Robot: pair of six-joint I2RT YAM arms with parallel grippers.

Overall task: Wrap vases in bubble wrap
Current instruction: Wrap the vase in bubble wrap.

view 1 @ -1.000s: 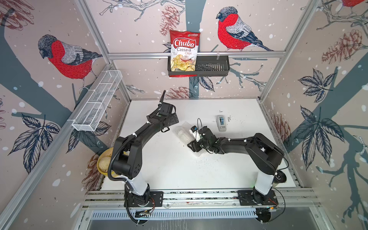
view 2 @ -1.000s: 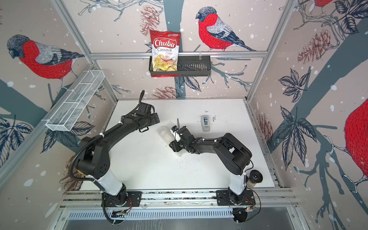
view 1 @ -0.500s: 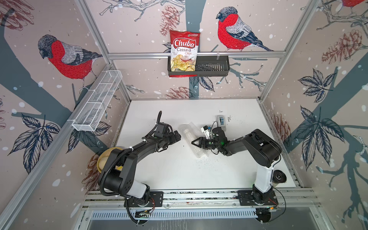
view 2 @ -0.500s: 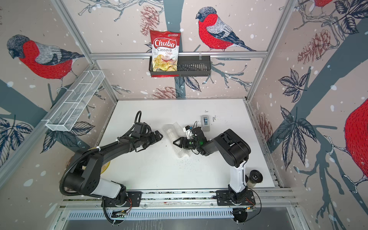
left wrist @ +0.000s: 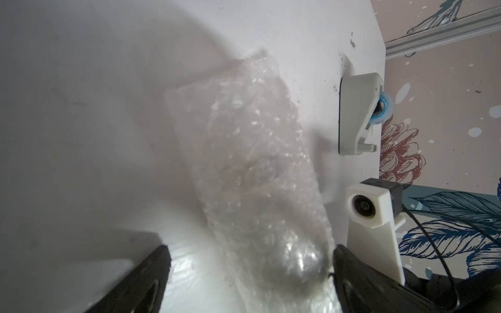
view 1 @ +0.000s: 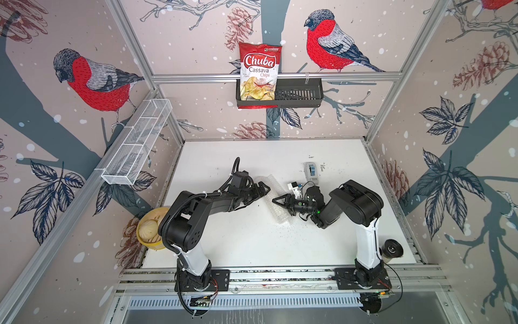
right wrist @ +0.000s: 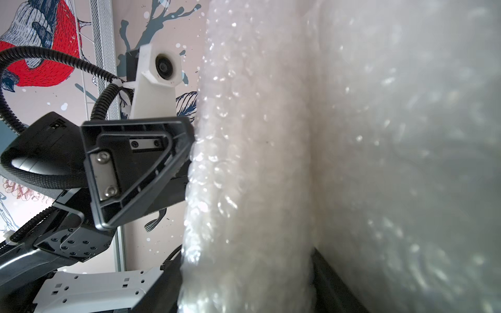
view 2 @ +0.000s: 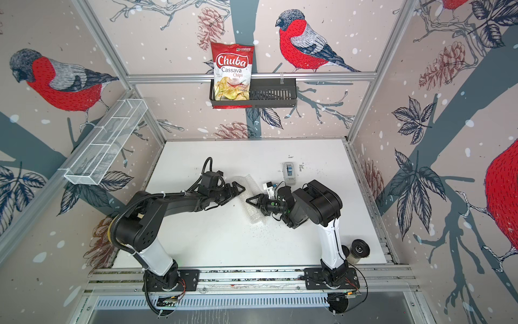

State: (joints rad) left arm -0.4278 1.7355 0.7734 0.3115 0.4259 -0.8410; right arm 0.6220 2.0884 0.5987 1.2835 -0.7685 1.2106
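The clear, whitish bubble wrap (view 1: 280, 218), rolled into a tube that hides any white ribbed vase, lies on the white table (view 1: 252, 241) between both arms, its long axis slanting away from the robot; the left gripper (view 1: 263, 188) straddles it wide-jawed, while the right gripper (view 1: 281, 206) crowds its opposite side, hold indiscernible.

The white table (view 1: 238, 238) carries a roll of bubble wrap (view 1: 279, 214) near its centre, a grey tape dispenser (view 1: 311, 171) at one o'clock, and a dark-topped cylinder (view 1: 392, 249) at four o'clock.
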